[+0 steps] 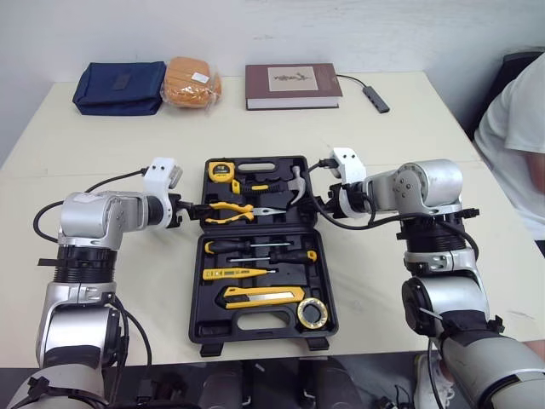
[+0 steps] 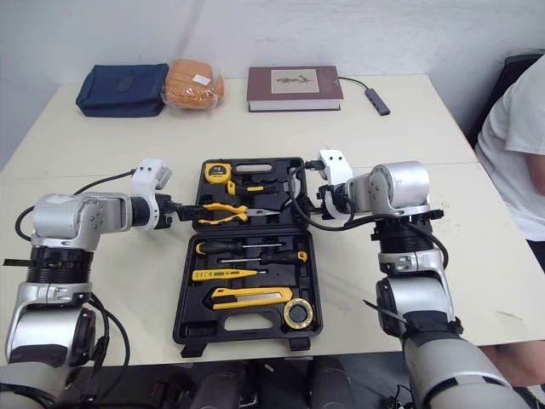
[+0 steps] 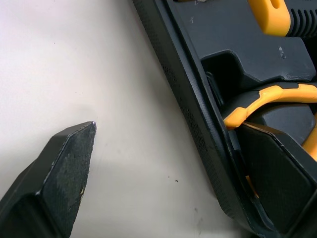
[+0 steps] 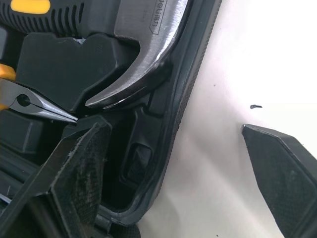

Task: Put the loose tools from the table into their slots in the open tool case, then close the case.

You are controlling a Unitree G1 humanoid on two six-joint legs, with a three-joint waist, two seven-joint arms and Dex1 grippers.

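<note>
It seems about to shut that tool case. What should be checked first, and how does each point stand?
1. Left gripper open astride the tool case's far-half wall: ok.
2. Right gripper open astride the opposite wall: ok.
3. Hammer seated in its slot: ok.
4. Pliers lying flat in their slot: cannot tell.
5. Inner fingers free of the tools: cannot tell; the left one sits by a pliers handle.

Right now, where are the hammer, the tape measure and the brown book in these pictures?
hammer [image 4: 148, 54], right wrist view, on its curved steel head.
tape measure [image 1: 220, 170], left eye view, on its yellow body.
book [image 1: 292, 81], left eye view, on its brown cover.
</note>
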